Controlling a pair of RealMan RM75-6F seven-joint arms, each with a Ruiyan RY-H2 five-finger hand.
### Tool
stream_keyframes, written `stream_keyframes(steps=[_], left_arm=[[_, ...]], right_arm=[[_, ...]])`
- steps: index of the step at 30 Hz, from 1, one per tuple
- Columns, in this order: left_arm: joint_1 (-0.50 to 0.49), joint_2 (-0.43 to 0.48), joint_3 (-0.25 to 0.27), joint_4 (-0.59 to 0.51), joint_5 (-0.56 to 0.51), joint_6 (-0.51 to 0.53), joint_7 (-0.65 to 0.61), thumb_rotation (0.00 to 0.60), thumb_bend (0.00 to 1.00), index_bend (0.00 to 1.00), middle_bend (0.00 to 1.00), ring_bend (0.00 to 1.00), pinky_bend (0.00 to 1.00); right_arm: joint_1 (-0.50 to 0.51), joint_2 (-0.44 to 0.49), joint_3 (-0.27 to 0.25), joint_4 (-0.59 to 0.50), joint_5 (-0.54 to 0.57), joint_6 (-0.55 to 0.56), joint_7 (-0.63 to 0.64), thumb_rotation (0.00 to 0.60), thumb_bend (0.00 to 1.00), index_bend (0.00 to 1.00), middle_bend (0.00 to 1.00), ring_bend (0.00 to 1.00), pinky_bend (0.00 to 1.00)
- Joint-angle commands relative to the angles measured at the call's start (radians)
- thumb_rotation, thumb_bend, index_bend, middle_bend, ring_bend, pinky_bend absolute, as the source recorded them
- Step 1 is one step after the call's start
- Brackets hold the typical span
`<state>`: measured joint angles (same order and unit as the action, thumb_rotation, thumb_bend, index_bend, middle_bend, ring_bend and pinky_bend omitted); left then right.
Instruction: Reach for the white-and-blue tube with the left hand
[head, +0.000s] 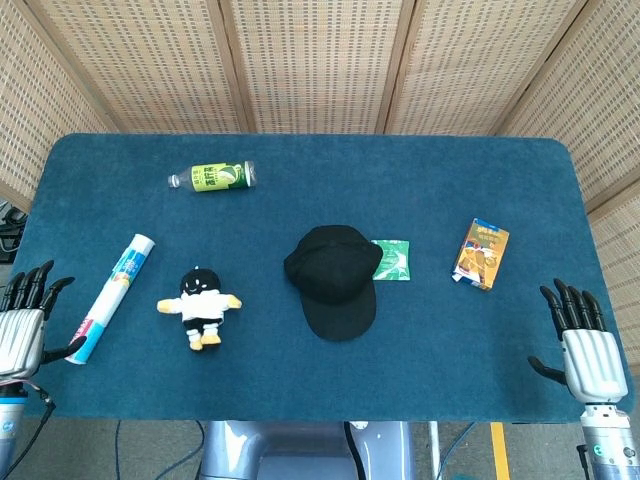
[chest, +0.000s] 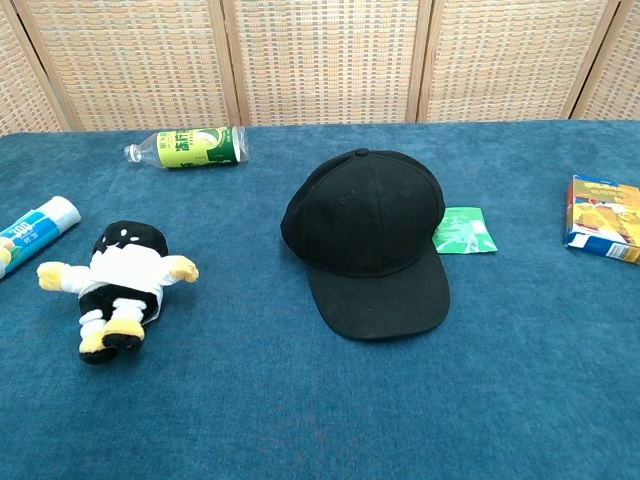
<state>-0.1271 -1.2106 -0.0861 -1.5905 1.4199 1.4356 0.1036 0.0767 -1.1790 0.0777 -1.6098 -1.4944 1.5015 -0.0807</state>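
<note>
The white-and-blue tube (head: 112, 296) lies slantwise on the blue table at the left; only its far end (chest: 36, 226) shows at the left edge of the chest view. My left hand (head: 25, 322) is at the table's front left corner, just left of the tube's near end, fingers apart and holding nothing. At the front right corner my right hand (head: 579, 338) stands open, fingers pointing up. Neither hand shows in the chest view.
A plush doll (head: 200, 305) lies right of the tube. A green bottle (head: 214, 177) lies on its side further back. A black cap (head: 334, 278) sits mid-table over a green packet (head: 394, 260). A small orange box (head: 481, 253) is at the right.
</note>
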Motion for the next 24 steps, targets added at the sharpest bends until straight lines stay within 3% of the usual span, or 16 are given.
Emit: stream_keyframes(steps=[1,4,8,13,24], left_arm=[[-0.033,-0.008,-0.013,0.0,-0.036,-0.061,0.004,0.6,0.22,0.29,0.0,0.0,0.0],[-0.064,-0.011,-0.024,-0.004,-0.076,-0.126,0.018,0.6,0.22,0.35,0.0,0.0,0.0],[-0.11,-0.024,-0.043,0.005,-0.141,-0.215,0.039,0.6,0.22,0.36,0.0,0.0,0.0],[-0.164,-0.069,-0.067,0.038,-0.196,-0.293,0.059,0.6,0.3,0.36,0.0,0.0,0.0],[-0.238,-0.154,-0.091,0.048,-0.282,-0.361,0.122,0.6,0.3,0.4,0.0,0.0,0.0]], right_arm=[[0.0,0.0,0.0,0.001,-0.001,0.001,0.003,0.6,0.09,0.0,0.0,0.0,0.0],[0.0,-0.002,-0.002,0.002,-0.006,0.002,0.005,0.6,0.09,0.0,0.0,0.0,0.0],[0.0,-0.004,-0.005,0.003,-0.01,0.0,0.005,0.6,0.09,0.0,0.0,0.0,0.0],[0.001,-0.004,-0.006,0.001,-0.012,-0.001,0.009,0.6,0.09,0.0,0.0,0.0,0.0],[0.001,-0.005,-0.007,0.001,-0.015,-0.001,0.011,0.6,0.09,0.0,0.0,0.0,0.0]])
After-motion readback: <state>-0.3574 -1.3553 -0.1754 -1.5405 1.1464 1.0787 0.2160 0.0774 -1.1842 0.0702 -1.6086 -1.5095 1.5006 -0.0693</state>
